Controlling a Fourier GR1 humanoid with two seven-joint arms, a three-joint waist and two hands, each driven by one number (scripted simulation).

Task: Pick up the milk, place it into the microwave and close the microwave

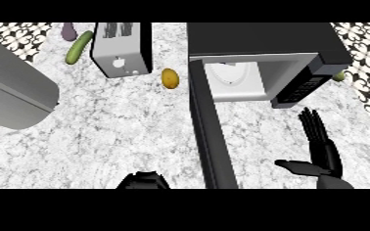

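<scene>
In the head view, the microwave [267, 54] is seen at the bench's [108, 127] far right, its door [211, 132] swung wide open toward the near edge. The milk cannot be made out. The right hand [318, 151] is held spread, fingers straight, beside the door. Only part of the left hand [143, 180] shows at the near edge; its fingers cannot be told.

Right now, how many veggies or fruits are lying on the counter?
3 clearly: a green cucumber and a purple eggplant left of the toaster, a yellow potato beside the microwave. Something green peeks behind the microwave; more may be hidden.
</scene>
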